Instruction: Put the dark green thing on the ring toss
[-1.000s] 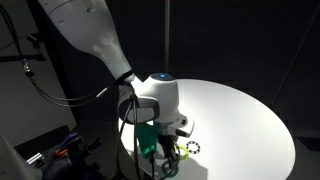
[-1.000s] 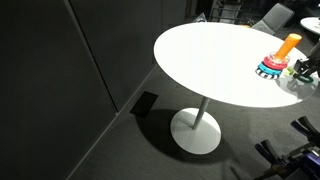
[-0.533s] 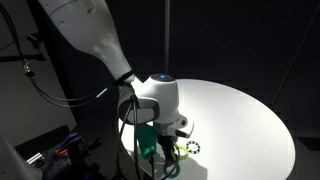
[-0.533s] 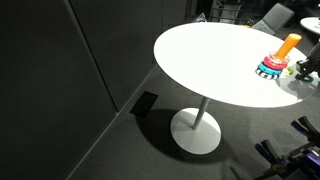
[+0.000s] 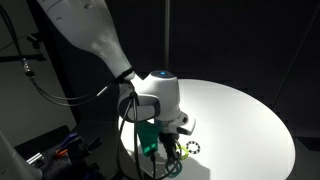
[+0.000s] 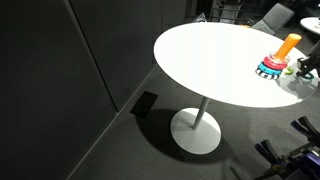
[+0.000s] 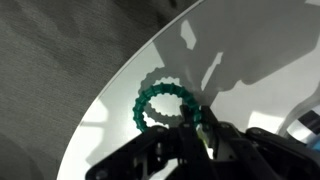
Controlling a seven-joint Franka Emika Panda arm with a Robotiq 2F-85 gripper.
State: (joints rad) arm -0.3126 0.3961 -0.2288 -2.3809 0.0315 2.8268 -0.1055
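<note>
At the edge of the white round table the Panda arm reaches low. Its gripper sits just beside the ring toss, jaws narrow at the dark green ring's rim; whether they grip it I cannot tell.

Glossy white rounded arm — what looks like a blue light atop the wrist — black gripper.

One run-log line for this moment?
target: dark green flat ring, just above white round table near edge | gripper: at ring's rim, closure unclear | orange ring-toss peg: target not on it
</note>
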